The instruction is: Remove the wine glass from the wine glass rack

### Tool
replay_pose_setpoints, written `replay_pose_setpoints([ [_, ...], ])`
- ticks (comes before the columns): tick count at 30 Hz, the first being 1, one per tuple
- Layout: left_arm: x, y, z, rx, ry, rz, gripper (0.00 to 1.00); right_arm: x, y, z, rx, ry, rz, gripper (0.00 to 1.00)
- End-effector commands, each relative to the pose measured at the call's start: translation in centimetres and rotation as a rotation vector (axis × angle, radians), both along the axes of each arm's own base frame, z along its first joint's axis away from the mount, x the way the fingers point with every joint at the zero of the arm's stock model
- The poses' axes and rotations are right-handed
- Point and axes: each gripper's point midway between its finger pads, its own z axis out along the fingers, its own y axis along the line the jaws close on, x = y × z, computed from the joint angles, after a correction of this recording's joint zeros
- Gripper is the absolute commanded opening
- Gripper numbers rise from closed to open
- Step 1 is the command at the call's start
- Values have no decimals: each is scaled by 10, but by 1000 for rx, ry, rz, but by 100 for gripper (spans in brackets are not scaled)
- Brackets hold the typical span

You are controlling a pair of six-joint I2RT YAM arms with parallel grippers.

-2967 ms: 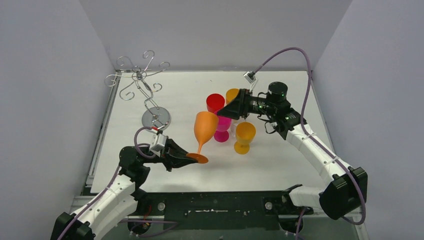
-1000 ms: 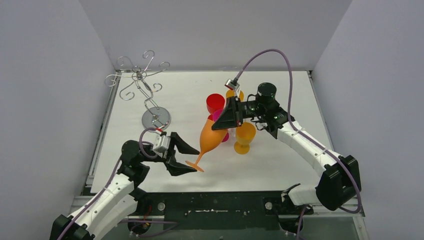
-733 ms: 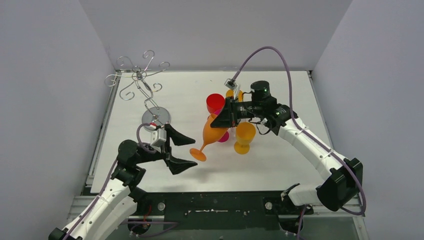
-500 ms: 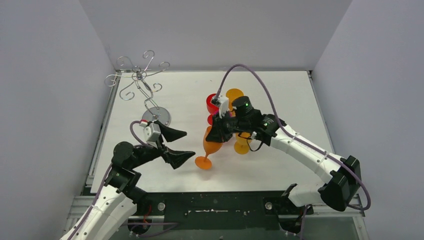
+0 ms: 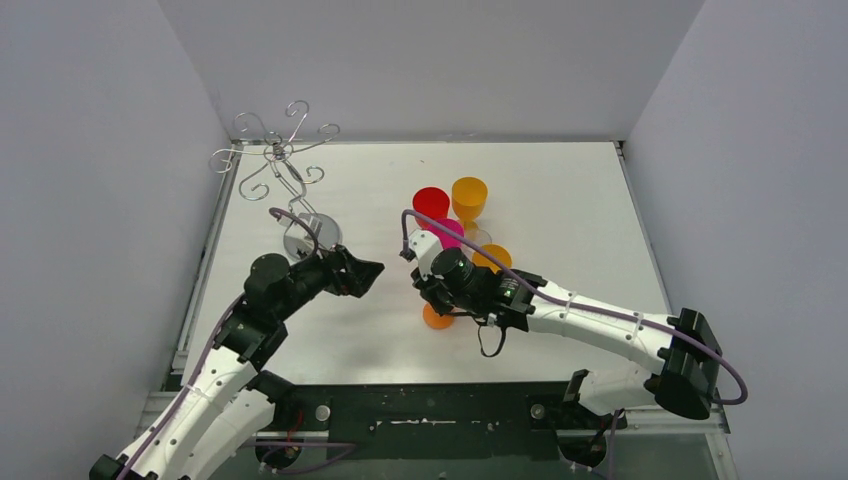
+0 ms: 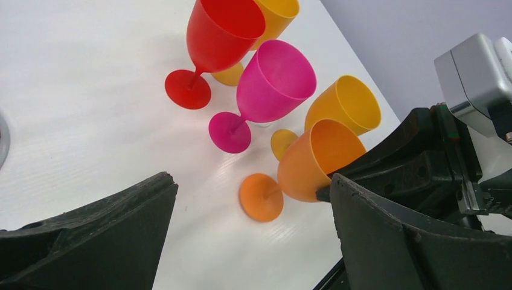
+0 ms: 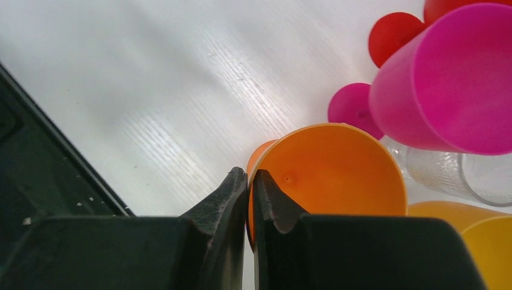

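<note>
Currently, the orange wine glass [image 6: 317, 160] is off the wine glass rack [image 5: 290, 182], upright on the counter [image 5: 560, 200] well to the right of the rack's base. The right gripper [image 7: 249, 176] has its fingers pinched narrow on the glass's rim. The left gripper [image 6: 250, 181], fingers spread wide and holding nothing, hovers between rack base and glass. A red glass [image 5: 431, 203], a pink glass [image 5: 448, 232] and two yellow glasses [image 5: 468, 192] stand further right of the rack.

**Covered and cut off**

In the top view the right arm [image 5: 500, 292] hides the orange wine glass [image 5: 437, 317] except its foot. The right wrist view's edge cuts the clear glass [image 7: 447, 175]. The wine glass rack [image 6: 2, 139] is a sliver at the left wrist view's edge.
</note>
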Motion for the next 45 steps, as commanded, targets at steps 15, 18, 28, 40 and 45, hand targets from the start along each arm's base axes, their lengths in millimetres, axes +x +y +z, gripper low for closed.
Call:
replay_pose_setpoints([
  [15,10,23,43,69,-16,120,97,33,-8,22,24,-126,-136,20],
  [18,9,21,46,74,-13,106,97,34,-8,31,26,-122,-142,27],
  [28,13,18,56,88,0,98,98,36,-11,106,218,-187,-199,69],
  [40,21,52,47,234,48,254,97,135,-182,111,338,-71,-778,90],
  [45,16,75,34,297,69,346,97,142,-215,92,341,9,-866,100],
])
